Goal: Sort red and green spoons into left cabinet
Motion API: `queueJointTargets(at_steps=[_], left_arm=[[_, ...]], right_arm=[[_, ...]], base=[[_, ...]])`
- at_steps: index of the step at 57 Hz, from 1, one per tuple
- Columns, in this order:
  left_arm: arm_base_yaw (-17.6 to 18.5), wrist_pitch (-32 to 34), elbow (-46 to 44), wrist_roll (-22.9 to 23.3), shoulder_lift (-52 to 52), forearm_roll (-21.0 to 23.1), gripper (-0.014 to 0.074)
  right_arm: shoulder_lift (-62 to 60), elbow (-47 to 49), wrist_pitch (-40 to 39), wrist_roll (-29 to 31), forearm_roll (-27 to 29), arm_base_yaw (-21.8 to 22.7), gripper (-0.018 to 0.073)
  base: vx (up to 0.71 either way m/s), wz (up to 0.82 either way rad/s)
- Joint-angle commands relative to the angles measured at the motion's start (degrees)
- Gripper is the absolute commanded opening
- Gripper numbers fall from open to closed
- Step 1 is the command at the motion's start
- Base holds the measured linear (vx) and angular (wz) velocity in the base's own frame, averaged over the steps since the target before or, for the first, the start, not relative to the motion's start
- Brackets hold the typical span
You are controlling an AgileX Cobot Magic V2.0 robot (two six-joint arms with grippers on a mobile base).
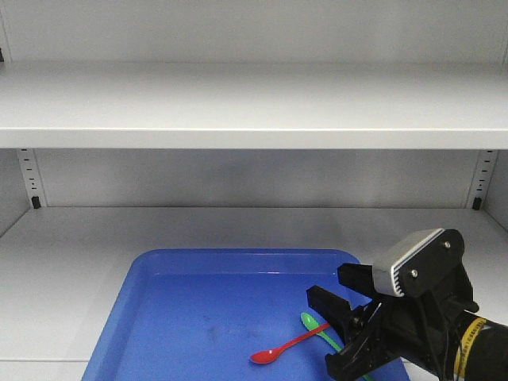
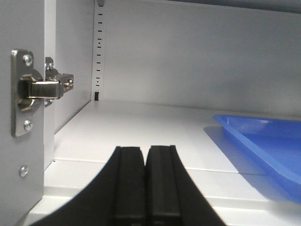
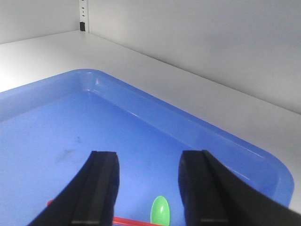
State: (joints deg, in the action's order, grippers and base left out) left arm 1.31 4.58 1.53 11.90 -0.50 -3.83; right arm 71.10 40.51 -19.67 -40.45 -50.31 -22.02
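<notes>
- the left gripper [image 2: 146, 188] shows only in its own wrist view: its two black pads are pressed together with nothing between them. it waits low at the left edge of the cabinet [image 2: 155, 127], just beside a metal door hinge [image 2: 35, 89], and it is well apart from the spoons.
- the blue tray [image 1: 143, 317] lies on the lower shelf of the cabinet, and both spoons rest inside it, near its front right part.
- the red spoon [image 1: 286, 346] lies with its bowl toward the front left and its handle rising to the right. it crosses the green spoon [image 1: 319, 329], but which one is on top i cannot tell from here.
- the green spoon has its bowl toward the back and its handle runs to the front right, under the arm.
- the right gripper [image 1: 333, 305] is clearly the nearer one. it hangs well above the spoons and points into the tray with its jaws spread wide and empty.
- in the right wrist view the green bowl [image 3: 160, 210] sits between the two fingers [image 3: 101, 188], a little toward the right one, and the red handle [image 3: 136, 220] passes across the gap at the lower edge.
- i judge that a descent would bring the jaws around the crossing point, so there is a risk of taking both spoons together.
</notes>
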Motion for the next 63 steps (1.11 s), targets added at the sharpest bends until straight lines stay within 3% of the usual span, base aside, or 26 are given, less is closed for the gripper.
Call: queueJointTargets(at_steps=[1,44,50,54,63], left_arm=[[-0.1,4.4,-0.2,0.5,-1.1,0.5,-0.0007],[-0.1,4.4,-0.2,0.5,-1.1,0.5,-0.0007],[-0.1,4.4,-0.2,0.5,-1.1,0.5,-0.0007],[-0.1,4.4,-0.2,0.5,-1.1,0.5,-0.0007],[-0.1,4.4,-0.2,0.5,-1.1,0.5,-0.0007]], right_arm=[[-1.2,2.0,-3.3,0.2,1.1,0.0,0.0368],[-1.3,1.9,-1.4,1.7,2.4,0.2,0.0361],[-4.7,0.1,2.4,3.5,7.2,0.2,0.0339],[-8.7,-2.2,6.9,7.1,14.5,0.2,0.0307],[-19.7,-7.8,16.9,22.5,28.4,2.4,0.0197]], base=[[0.00,0.00],[0.00,0.00],[0.00,0.00],[0.00,0.00],[0.00,0.00]])
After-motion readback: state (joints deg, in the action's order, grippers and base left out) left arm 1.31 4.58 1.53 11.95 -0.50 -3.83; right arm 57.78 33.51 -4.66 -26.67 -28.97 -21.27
